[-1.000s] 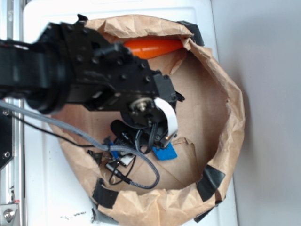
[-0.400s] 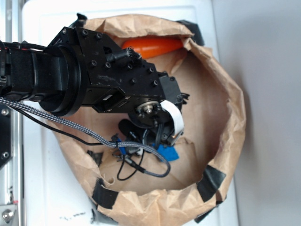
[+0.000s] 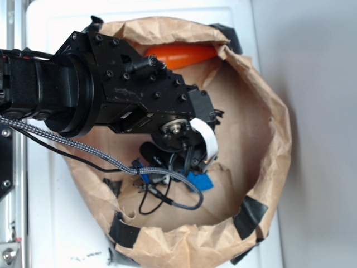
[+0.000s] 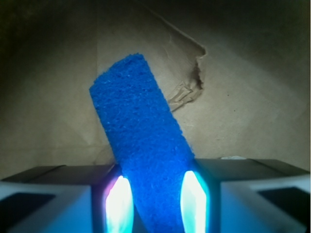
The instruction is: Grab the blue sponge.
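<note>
Overhead, the black WidowX arm (image 3: pixel 100 89) reaches from the left into a round nest of crumpled brown paper (image 3: pixel 273 139) whose rim is patched with black tape (image 3: pixel 249 215); the nest sits on a white tabletop (image 3: pixel 56 223). End effector (image 3: pixel 196 163) points down onto the paper floor, low and right of centre. Blue sponge (image 3: pixel 198 181) shows as a small blue patch just under the black fingers (image 3: pixel 189 159), most of it hidden by the wrist. Wrist camera gives the clearer read: blue sponge (image 4: pixel 143 145) is a flat, coarse-textured strip, tilted, its upper end leaning left, its lower end passing between the two fingers (image 4: pixel 119 204), whose inner faces glow with reflected light. Both finger pads lie right against the strip's sides with no gap to be seen, so the end effector (image 4: pixel 154 206) is closed down to the sponge's width and gripping it. Whether the sponge is lifted clear of the paper cannot be told. Behind it, the paper floor shows a small tear or fold (image 4: pixel 194 77). Orange toy carrot (image 3: pixel 181 54) lies at the far top of the nest, tucked under the rim, well apart from the sponge. Grey braided cable (image 3: pixel 67 144) and thinner black wires (image 3: pixel 150 198) loop down beside the wrist.
</note>
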Tool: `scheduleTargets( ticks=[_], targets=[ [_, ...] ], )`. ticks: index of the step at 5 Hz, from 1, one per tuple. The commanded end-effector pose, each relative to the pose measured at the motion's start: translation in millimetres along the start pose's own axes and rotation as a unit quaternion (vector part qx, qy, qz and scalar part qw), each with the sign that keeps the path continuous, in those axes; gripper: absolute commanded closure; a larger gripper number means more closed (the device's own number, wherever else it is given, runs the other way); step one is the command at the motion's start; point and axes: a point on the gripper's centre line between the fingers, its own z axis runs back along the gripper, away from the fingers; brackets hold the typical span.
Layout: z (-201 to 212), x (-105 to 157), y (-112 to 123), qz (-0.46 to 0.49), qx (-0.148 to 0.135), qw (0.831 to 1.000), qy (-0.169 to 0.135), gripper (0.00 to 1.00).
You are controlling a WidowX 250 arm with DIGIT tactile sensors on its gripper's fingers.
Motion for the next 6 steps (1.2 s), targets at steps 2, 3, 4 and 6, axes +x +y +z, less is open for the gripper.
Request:
scheduleTargets(
  ticks=[2,3,4,6],
  targets=[
    [16,4,-3,-0.025,-0.026,0.999,0.004,0.0],
    [28,15,2,-0.019,-0.041,0.999,0.024,0.0],
    [43,29,6,-0.025,-0.079,0.994,0.065,0.0],
    [29,16,-1,-0.036,-0.055,0.997,0.049,0.0]
  ],
)
